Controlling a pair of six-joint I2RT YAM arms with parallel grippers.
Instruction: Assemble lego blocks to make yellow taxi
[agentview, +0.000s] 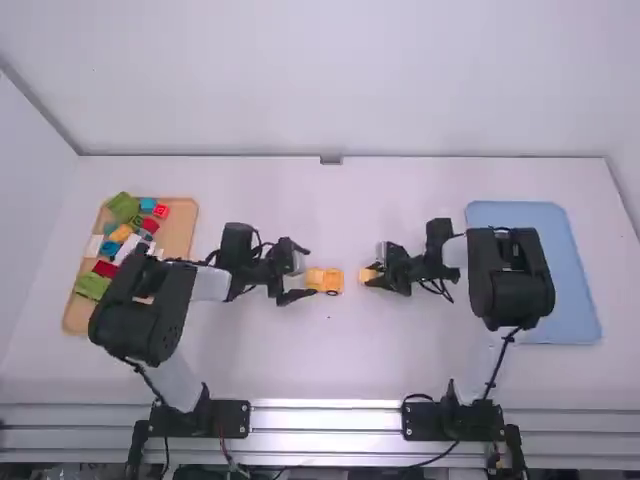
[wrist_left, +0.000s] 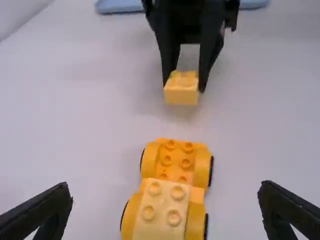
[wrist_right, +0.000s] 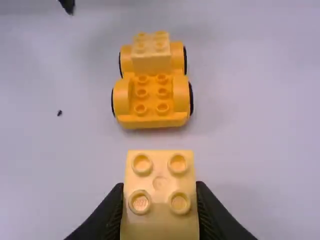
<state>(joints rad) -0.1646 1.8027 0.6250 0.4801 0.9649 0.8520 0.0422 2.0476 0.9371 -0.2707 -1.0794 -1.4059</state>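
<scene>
At left, a wooden tray (agentview: 182, 235) of assorted bricks sits on the table. The left gripper (wrist_left: 166, 189), empty and spread wide, flanks the wheeled yellow car base (wrist_right: 151, 119), a pale yellow brick (wrist_right: 151, 62) mounted on its near end. Just beyond the base's other, bare-studded end, the right gripper (wrist_right: 160, 186) pinches a second pale brick (wrist_right: 160, 167), studs up. A blue tray (agentview: 560, 270) lies at far right. Body-building appears under way; next, the held brick likely needs lining up above the studs and pressing down squarely, base steadied.
</scene>
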